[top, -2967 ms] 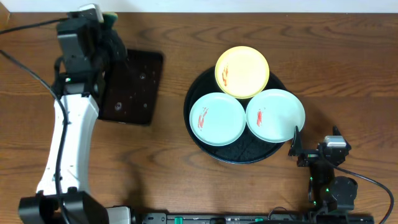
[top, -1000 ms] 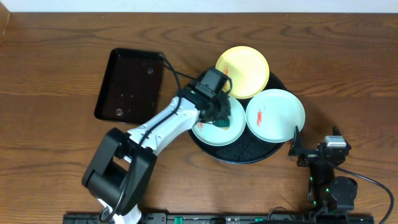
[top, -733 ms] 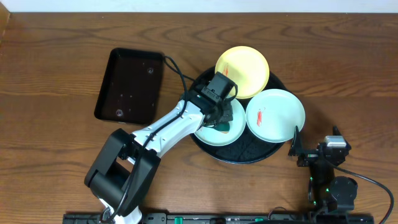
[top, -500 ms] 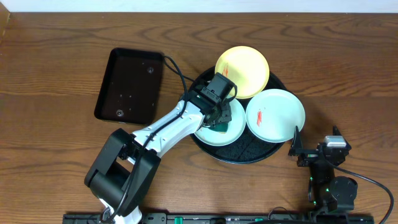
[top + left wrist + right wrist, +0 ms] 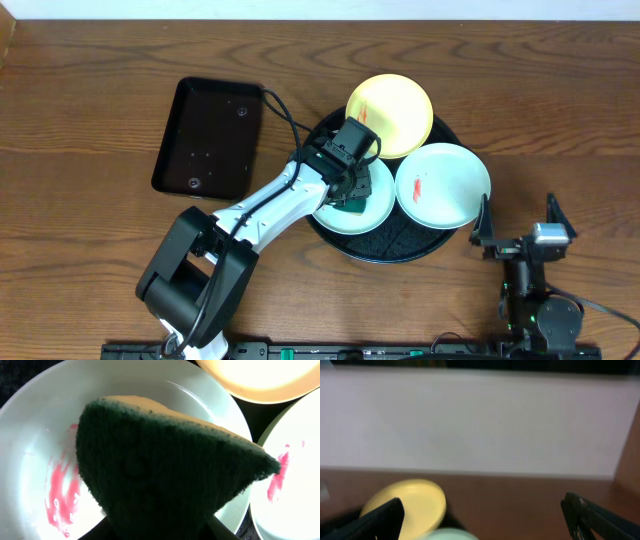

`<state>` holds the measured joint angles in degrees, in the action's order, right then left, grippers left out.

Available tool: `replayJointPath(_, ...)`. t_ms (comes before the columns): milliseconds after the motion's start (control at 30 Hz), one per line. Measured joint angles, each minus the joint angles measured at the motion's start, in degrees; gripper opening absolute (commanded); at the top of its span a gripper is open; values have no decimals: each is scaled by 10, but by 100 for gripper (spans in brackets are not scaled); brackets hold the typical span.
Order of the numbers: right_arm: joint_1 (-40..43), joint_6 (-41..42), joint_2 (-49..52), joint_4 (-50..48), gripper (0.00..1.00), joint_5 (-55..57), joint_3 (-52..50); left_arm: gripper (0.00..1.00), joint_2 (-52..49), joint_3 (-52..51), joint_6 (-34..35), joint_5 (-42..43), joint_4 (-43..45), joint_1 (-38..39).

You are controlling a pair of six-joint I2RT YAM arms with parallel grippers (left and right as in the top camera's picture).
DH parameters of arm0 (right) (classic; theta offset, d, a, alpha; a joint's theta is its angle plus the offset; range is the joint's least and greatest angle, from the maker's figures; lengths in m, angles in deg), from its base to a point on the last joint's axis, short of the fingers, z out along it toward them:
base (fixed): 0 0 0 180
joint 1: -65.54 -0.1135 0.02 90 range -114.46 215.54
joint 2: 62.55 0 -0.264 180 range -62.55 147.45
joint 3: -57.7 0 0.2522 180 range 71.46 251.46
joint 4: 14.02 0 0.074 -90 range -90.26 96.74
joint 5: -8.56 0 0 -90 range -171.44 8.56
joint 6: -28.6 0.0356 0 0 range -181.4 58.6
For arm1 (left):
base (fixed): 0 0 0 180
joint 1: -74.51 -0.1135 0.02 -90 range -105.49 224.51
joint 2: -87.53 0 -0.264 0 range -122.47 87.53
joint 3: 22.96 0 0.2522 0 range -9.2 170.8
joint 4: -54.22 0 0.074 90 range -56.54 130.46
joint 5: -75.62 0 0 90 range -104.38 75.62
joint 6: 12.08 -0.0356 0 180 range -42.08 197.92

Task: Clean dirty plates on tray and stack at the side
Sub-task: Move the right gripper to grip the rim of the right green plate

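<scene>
Our left claw (image 5: 350, 188) is closed on a sponge (image 5: 165, 475), with the rough green side facing out. It hangs right over the blue-green plate (image 5: 30, 455). That plate has red smears (image 5: 60, 495) on it, so we think this is the plate being wiped. The smears lie under the sponge and a bit off to one side. The claw would need to press down and rub across them.

The yellow plate (image 5: 390, 115) sits just past the left claw, and the white plate (image 5: 443, 185) is just beside it. All three plates lie in the round black tray (image 5: 390, 250). None is stacked at the side yet.

Our right claw (image 5: 517, 215) is spread wide and holds nothing. It sits near the white plate, outside the tray's rim. Maybe it is there to lift a plate once one is clean.
</scene>
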<state>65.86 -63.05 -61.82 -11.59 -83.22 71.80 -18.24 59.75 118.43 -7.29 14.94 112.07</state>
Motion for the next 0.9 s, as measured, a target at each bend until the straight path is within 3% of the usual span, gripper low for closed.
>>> replayJointPath(133,0,29,-1,-153,99,-49,2,38,0,0,0,0,-2,0)
replayJointPath(233,0,40,0,-177,99,-84,14,37,0,0,0,0,-7,0)
replayJointPath(433,0,16,109,92,99,-108,174,37,0,-1,0,0,-11,0)
replayJointPath(567,0,-32,318,300,99,-117,400,37,0,-2,0,0,-11,0)
replayJointPath(667,0,-47,432,402,99,-135,520,33,0,-2,0,0,-11,0)
replayJointPath(767,0,-54,562,476,99,-210,634,33,0,-2,0,0,-10,0)
replayJointPath(900,0,-56,683,488,99,-334,697,33,0,-2,0,0,-11,0)
